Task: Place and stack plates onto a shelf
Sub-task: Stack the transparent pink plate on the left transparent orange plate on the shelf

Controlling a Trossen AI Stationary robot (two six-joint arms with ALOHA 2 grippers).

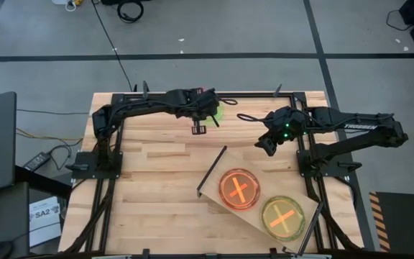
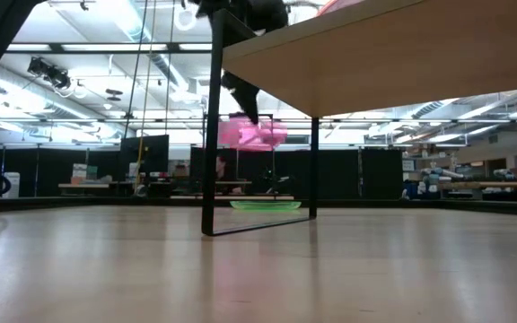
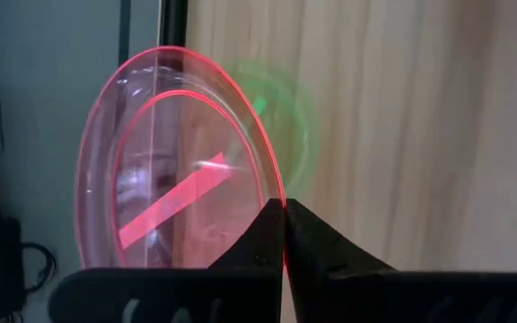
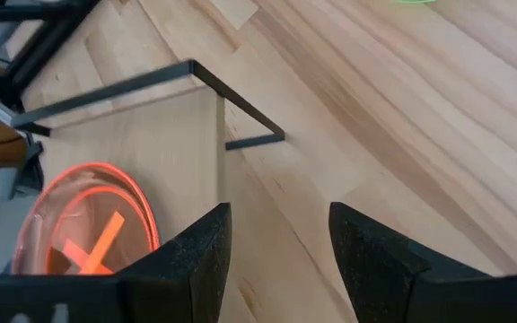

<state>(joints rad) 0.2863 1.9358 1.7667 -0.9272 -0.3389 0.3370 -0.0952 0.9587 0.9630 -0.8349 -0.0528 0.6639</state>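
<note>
Here the left end effector (image 3: 284, 235) is pinched on a pink plate's (image 3: 173, 161) rim, lifted above the bench's (image 1: 157, 180) far edge by a green plate (image 2: 265, 205). The right end effector (image 4: 279, 256) hangs spread beside the shelf (image 1: 225, 208), which carries an orange plate and a yellow one.

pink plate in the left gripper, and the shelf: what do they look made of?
Pink plate: looks like clear tinted plastic, glossy; the wood grain and dark frame show through it and its rim glows. It is pinched by the rim in the left gripper.
Shelf: pale wooden board, matte, faint grain; its thin black legs look like painted metal, though that is a guess.
</note>
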